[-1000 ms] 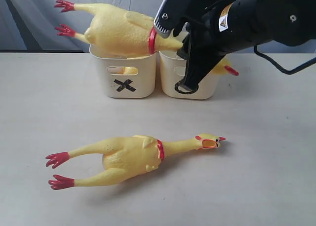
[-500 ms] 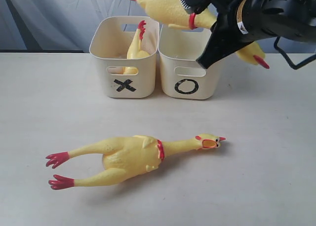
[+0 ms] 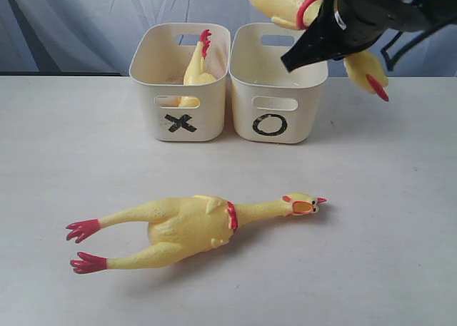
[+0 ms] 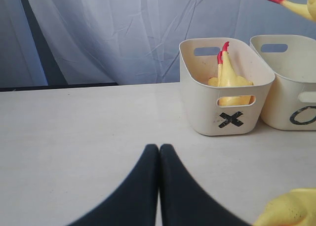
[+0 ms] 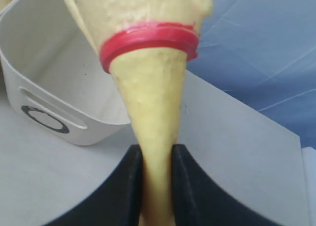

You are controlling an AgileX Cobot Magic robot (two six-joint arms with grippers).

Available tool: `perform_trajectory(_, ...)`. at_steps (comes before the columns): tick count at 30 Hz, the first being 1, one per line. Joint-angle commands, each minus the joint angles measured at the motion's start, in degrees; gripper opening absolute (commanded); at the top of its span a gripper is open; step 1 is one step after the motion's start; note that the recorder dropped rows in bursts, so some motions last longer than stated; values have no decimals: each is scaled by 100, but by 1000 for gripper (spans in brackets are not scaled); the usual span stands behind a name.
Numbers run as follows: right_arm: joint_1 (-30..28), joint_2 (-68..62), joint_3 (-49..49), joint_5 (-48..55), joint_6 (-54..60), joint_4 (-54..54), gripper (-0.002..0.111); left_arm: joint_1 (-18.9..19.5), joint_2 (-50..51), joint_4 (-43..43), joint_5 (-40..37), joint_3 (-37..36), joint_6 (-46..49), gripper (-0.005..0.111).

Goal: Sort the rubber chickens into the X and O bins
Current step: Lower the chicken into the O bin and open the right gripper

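My right gripper (image 3: 330,37) (image 5: 157,154) is shut on the neck of a long yellow rubber chicken (image 3: 280,1) (image 5: 148,97), below its red neck band. It holds the bird high over the O bin (image 3: 271,126) (image 5: 49,87), with the head (image 3: 367,72) hanging past the bin's right side. A smaller chicken (image 3: 196,65) (image 4: 226,75) stands feet-up in the X bin (image 3: 182,123) (image 4: 202,112). Another long chicken (image 3: 193,226) lies on the table in front, head pointing right. My left gripper (image 4: 159,148) is shut and empty, high over the table.
The two cream bins stand side by side at the back of the pale table (image 3: 385,197), before a blue-grey curtain (image 3: 71,26). The O bin (image 4: 281,102) looks empty inside. The lying chicken's body (image 4: 291,208) shows below and to the right of my left gripper.
The right gripper has carried the long chicken up and to the right, from lying across the X bin to high above the O bin. The small chicken in the X bin now shows.
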State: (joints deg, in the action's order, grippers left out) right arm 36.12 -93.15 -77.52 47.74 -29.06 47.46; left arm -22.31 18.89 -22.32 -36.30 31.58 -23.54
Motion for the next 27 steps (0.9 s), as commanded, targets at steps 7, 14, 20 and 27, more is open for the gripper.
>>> perform_trajectory(7,-10,-725,-705,945,256,-433,-1,1,-24,-19,-5,-27,18,0)
perform_trajectory(14,-10,-890,-722,944,604,-612,-1,1,-24,-19,-5,-27,18,0)
perform_trajectory(20,-10,-1106,-756,940,658,-511,-1,1,-24,-19,-5,-27,18,0)
perform_trajectory(27,-10,-1349,-885,952,658,-391,-1,1,-24,-19,-5,-27,18,0)
